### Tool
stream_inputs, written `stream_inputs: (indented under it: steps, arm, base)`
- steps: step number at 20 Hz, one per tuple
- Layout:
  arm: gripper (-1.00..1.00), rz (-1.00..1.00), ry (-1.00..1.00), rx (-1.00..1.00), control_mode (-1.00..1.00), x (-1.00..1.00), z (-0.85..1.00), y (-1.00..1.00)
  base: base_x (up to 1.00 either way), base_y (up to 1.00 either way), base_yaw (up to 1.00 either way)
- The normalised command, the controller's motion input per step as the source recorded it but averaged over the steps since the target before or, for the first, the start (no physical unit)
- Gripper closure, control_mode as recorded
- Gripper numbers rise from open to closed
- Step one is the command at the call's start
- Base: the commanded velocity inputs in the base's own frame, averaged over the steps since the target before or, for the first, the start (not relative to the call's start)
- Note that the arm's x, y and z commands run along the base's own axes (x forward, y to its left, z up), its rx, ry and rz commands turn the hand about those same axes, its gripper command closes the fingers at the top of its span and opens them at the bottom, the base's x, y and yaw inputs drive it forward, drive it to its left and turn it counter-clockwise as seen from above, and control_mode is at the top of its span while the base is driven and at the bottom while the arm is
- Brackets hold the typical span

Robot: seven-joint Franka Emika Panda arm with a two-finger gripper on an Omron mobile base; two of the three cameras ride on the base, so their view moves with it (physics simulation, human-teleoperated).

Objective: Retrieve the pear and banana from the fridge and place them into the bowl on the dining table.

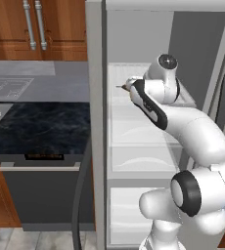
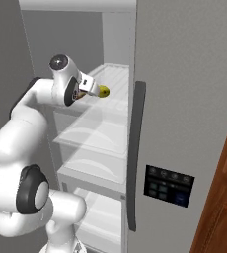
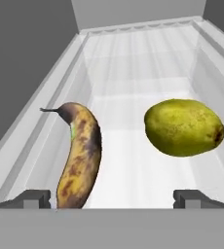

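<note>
The fridge (image 1: pixel 96 122) stands open, and my arm reaches into its upper white shelf (image 3: pixel 133 73). On that shelf lie the banana (image 3: pixel 80 155), brown-spotted with its stem pointing away, and the roundish yellow-green pear (image 3: pixel 183 127) to its right, a gap between them. My gripper (image 3: pixel 111 199) is open, its fingertips (image 3: pixel 33 198) wide apart just short of the fruit. The banana's near end lies just inside the left tip; the pear sits farther in, towards the right tip. From the right base view the pear (image 2: pixel 103 91) shows just beyond the gripper (image 2: pixel 92 87).
The fridge door (image 2: pixel 184 99) with a long dark handle (image 2: pixel 135 153) and a control panel (image 2: pixel 167 185) stands to the right. Glass shelves (image 2: pixel 95 133) lie below the hand. A dark counter (image 1: pixel 36 127) and wooden cupboards (image 1: pixel 16 24) are to the left.
</note>
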Motion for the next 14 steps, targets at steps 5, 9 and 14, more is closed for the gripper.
stream_inputs:
  steps: [5,9,14]
  arm:
    - [-1.00,0.00,0.01,0.00,-1.00,0.44,-0.22,0.04]
    - [-1.00,0.00,0.03,0.00,-1.00,0.51,-0.04,0.09]
    - [-1.00,0.00,0.06,0.00,-1.00,0.49,-0.05,0.12]
  base:
    - [0.00,0.00,0.00]
    - [0.00,0.00,0.00]
    - [0.00,0.00,0.00]
